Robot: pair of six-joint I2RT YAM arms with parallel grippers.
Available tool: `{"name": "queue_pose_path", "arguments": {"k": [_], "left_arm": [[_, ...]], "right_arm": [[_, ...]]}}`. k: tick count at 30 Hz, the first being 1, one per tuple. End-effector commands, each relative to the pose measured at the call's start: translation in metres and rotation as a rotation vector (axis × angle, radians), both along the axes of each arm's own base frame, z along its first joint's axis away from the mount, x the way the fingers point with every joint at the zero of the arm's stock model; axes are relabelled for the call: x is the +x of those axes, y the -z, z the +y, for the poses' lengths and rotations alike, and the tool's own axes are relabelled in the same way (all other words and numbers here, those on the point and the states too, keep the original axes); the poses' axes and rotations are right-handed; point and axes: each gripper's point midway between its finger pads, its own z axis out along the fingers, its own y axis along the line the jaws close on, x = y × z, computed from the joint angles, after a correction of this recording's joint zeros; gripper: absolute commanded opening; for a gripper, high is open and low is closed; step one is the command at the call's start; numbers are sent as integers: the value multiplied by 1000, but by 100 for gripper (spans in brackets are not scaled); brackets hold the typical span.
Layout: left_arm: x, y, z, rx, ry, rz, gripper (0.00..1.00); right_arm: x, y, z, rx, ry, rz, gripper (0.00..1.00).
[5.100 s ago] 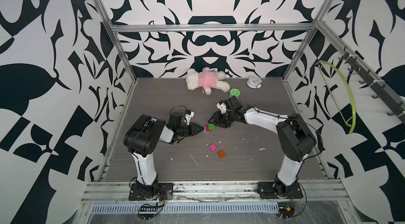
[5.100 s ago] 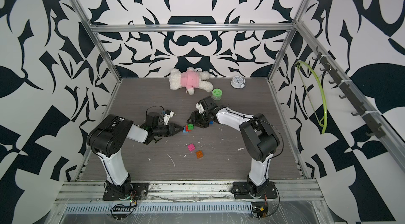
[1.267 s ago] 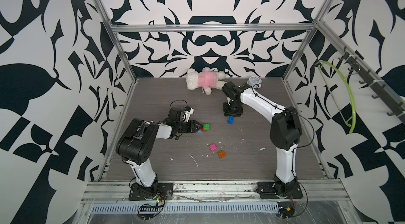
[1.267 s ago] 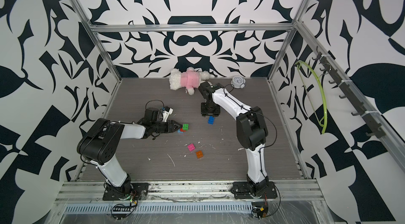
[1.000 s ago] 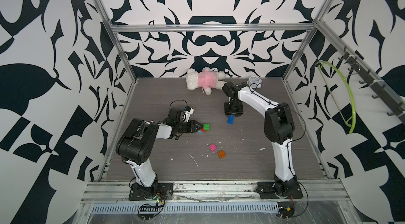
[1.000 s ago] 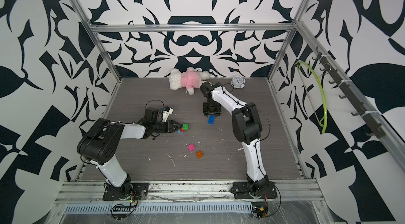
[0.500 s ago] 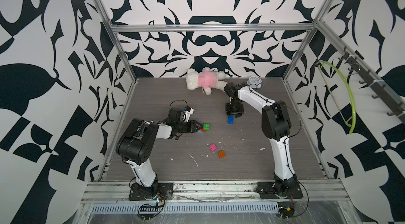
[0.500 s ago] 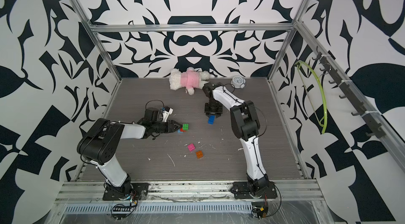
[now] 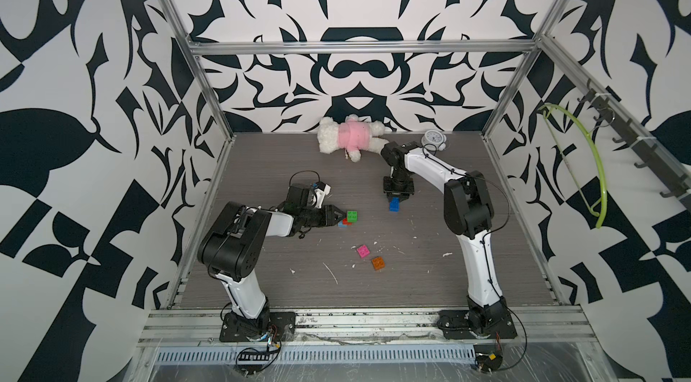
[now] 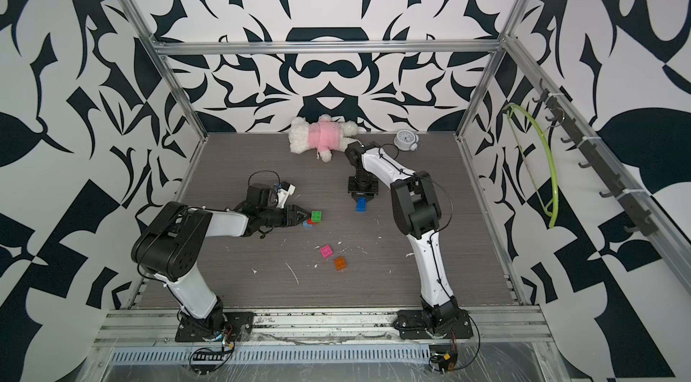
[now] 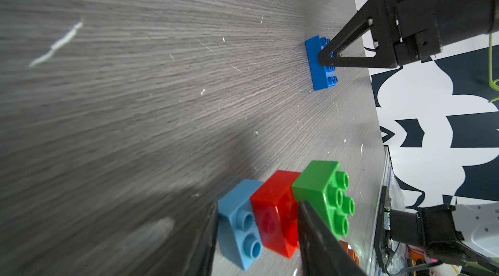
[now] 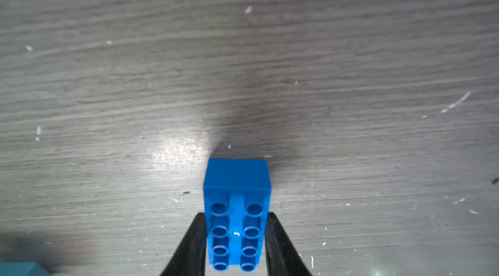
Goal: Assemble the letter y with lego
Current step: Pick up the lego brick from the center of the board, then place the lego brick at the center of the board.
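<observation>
Right pincer (image 12: 235, 219) is clenched on the blue brick (image 12: 237, 180), which rests on the desk (image 9: 411, 286). Left pincer (image 11: 257, 205) grasps the stack (image 11: 272, 193) of light blue, red and green, lying sideways. Pink brick (image 9: 362, 250) and orange brick (image 9: 378, 263) lie loose nearby.

A plush bear (image 9: 347, 137) lies near a small alarm clock (image 9: 433, 140).

The grey wood-grain table (image 9: 411, 286) carries a plush (image 9: 349, 137) and a clock (image 9: 433, 139) at its far edge. Mid-table lie a blue brick (image 9: 393, 205) and, just left of it, a green-red-light-blue row (image 9: 347, 219). Nearer the front edge, a pink brick (image 9: 362, 250) and an orange brick (image 9: 378, 263) lie just apart among white scraps (image 9: 331, 272).
</observation>
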Motion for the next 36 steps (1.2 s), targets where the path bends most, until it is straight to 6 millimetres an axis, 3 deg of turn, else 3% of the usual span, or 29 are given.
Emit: {"name": "queue_pose_path", "arguments": {"k": [1,5,8,13,19,23,28,36], "left_arm": [[-29,56,29,157,-57,174,50],[-29,56,29,157,-57,174,50],[-30,57,29,158,-57,177,50],[-29,55,29,156,-57,172,50],[-29,56,29,158,-56,174,50],[-29,56,29,158,-55,174,50],[-29,56,29,158,-56,173,50],[-30,56,29,158,-54,173,50]], "right_arm": [[-2,-6,1,11,-30,-1,33],[-6,-14,-1,12,-104,-11,30],[-6,-35,-3,19,-226,-57,29],[-15,-70,-4,42,-537,-144,29],[-29,-94,-2,66,-892,-231,27],[-36,-93,-2,50,-1059,-259,23],[-56,-69,-6,-27,-1323,-224,22],[-69,-47,-7,-57,-1541,-158,21]]}}
